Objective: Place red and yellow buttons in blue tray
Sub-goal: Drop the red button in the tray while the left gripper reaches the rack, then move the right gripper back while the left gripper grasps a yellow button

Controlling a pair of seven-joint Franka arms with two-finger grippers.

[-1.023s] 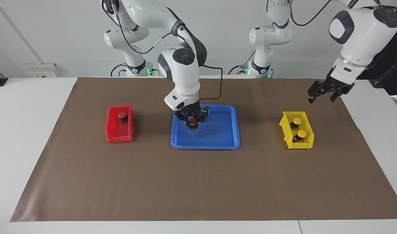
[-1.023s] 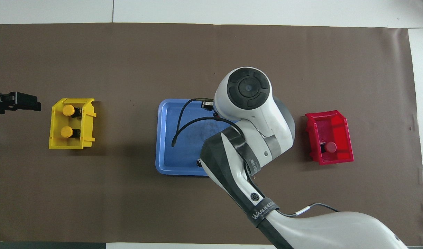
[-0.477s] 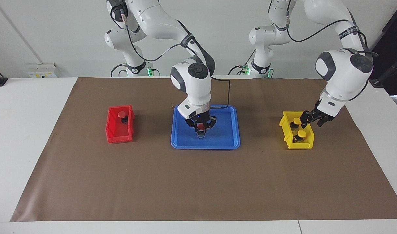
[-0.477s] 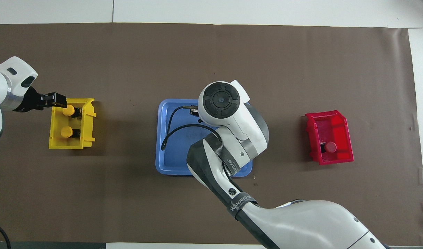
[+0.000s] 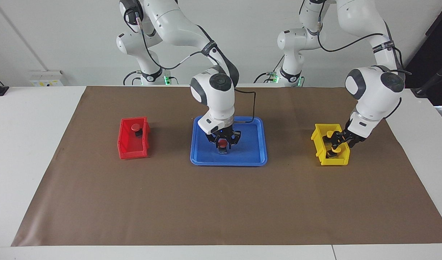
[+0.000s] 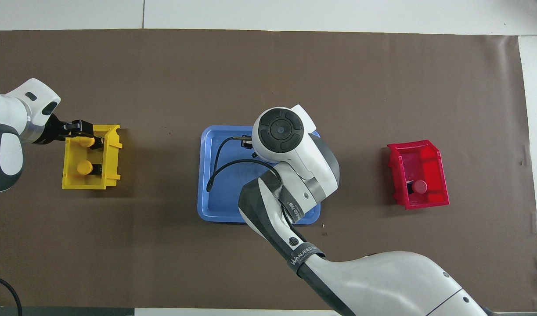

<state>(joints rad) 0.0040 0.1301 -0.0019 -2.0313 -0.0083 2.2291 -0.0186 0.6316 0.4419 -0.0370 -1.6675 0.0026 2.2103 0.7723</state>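
My right gripper is low in the blue tray, opening around a red button whose black base is at the tray floor. In the overhead view the right arm hides both, and only the tray's bare part shows. My left gripper is open and down at the yellow bin, among its two yellow buttons. One yellow button lies uncovered; the other is right at the left gripper. A second red button sits in the red bin.
The red bin stands toward the right arm's end of the brown mat, the yellow bin toward the left arm's end, with the tray between them. A black cable from the right wrist hangs over the tray.
The left arm has swung in and come down from above the table's end to the yellow bin. The right gripper has lowered the red button to the tray floor.
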